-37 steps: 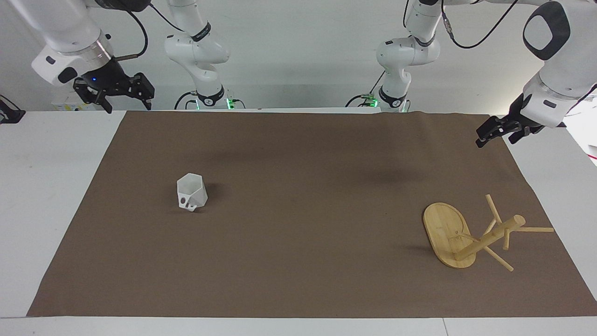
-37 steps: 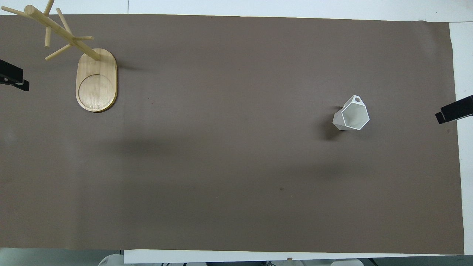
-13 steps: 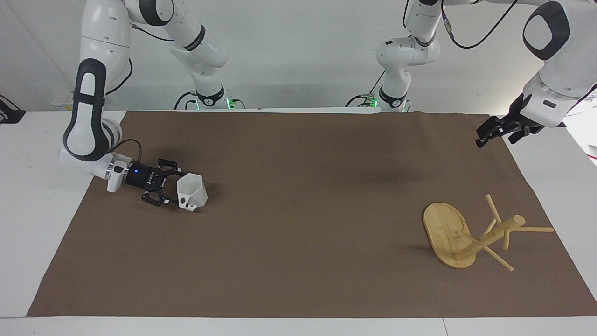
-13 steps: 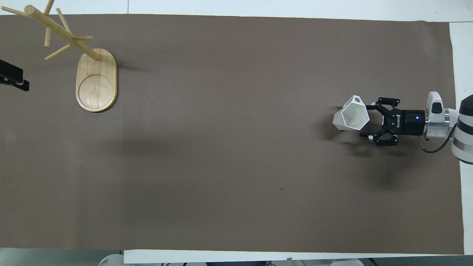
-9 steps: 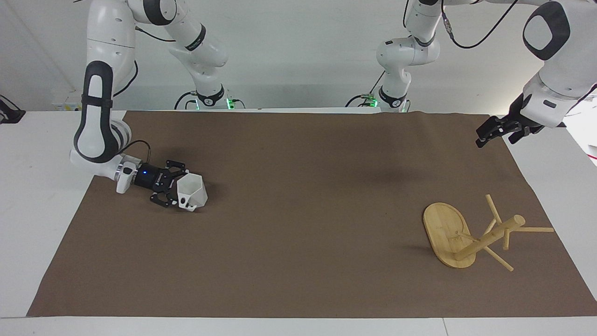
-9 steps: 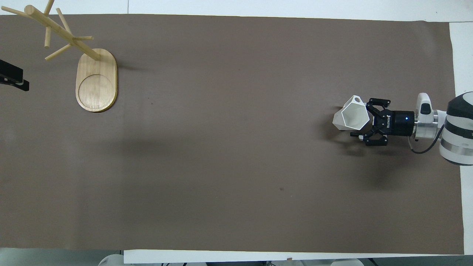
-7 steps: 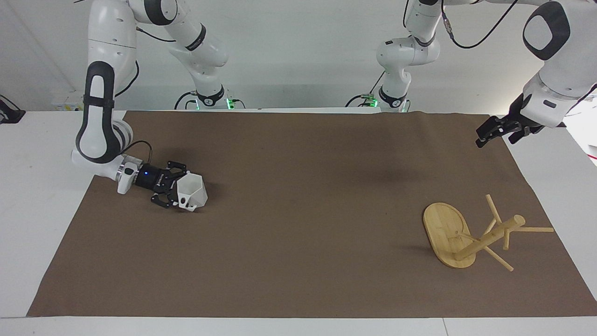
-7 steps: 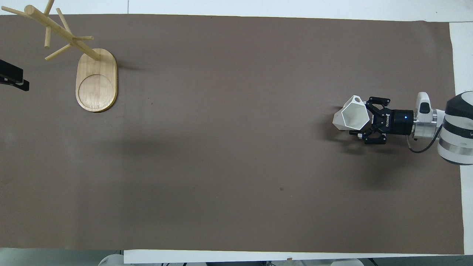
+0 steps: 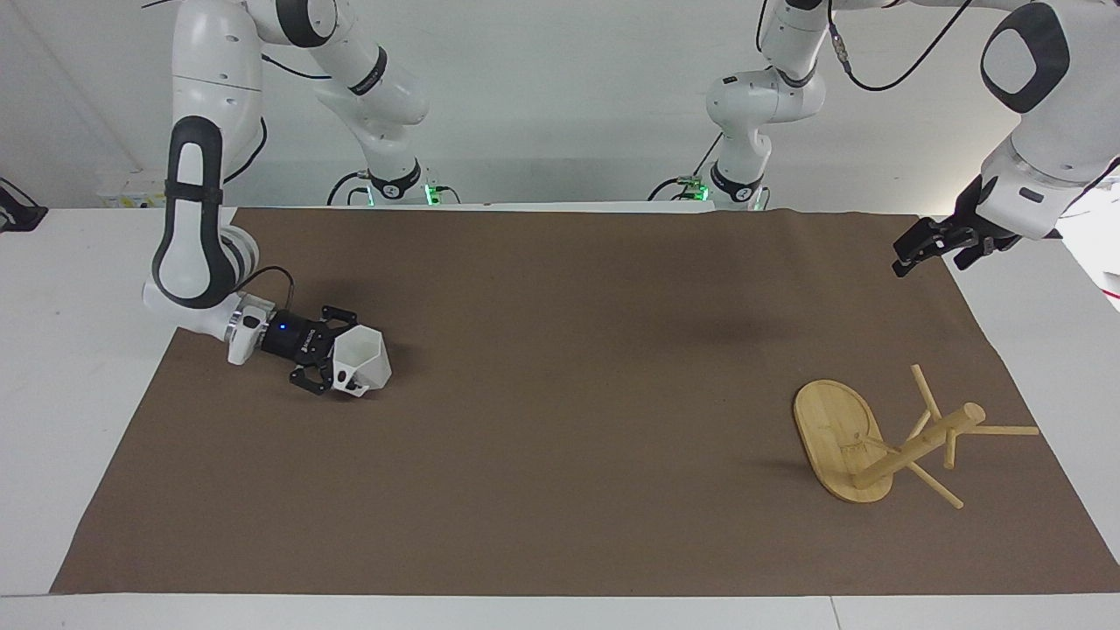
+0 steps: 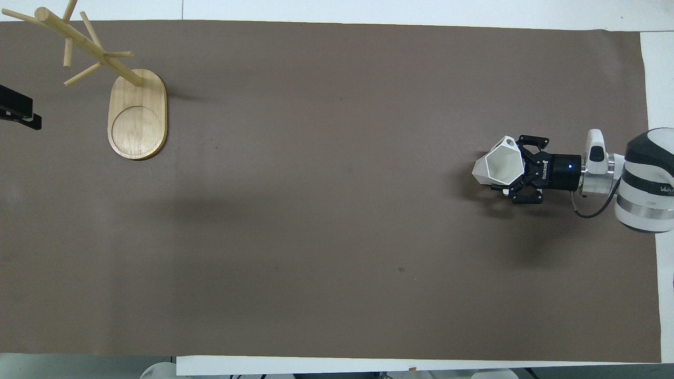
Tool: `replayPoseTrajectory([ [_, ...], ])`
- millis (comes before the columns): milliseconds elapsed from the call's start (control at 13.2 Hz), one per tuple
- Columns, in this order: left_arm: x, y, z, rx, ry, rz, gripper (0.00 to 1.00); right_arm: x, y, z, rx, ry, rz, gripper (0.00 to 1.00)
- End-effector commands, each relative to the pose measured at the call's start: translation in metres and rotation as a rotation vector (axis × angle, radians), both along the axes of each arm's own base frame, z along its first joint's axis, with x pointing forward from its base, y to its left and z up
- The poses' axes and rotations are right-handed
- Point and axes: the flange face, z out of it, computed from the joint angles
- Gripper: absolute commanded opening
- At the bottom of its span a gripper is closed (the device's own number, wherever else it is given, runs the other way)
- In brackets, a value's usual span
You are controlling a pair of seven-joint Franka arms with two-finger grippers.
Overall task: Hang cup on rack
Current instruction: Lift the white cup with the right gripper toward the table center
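The white faceted cup stands upright on the brown mat toward the right arm's end of the table, its handle on the side farther from the robots. It also shows in the overhead view. My right gripper lies low and level at the mat, open, one finger on each side of the cup; it shows in the overhead view too. The bamboo rack stands on its oval base toward the left arm's end. My left gripper waits in the air over the mat's edge at that end.
A brown mat covers most of the white table. Only the cup and the rack stand on it. The left gripper's tip shows beside the rack in the overhead view.
My right arm came down from the table's corner and slid its open gripper along the mat until the fingers straddle the cup. The cup has shifted very slightly. The left arm has not moved.
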Motion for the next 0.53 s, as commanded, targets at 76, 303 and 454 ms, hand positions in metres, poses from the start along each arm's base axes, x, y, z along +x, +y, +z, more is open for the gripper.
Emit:
replayPoseTrajectory([
  [76,-0.0064,0.0034,0.0007,0.016,-0.014,-0.011,1.00,-0.0051,0.0245,0.0025,-0.003,-0.036,0.031,1.00],
  [303,-0.0064,0.0034,0.0007,0.016,-0.014,-0.011,1.00,-0.0052,0.0234,0.0016,-0.011,-0.035,0.025,0.97],
  [454,-0.0064,0.0034,0.0007,0.016,-0.014,-0.011,1.00,-0.0012,0.0249,0.0061,-0.005,-0.028,0.025,0.69],
])
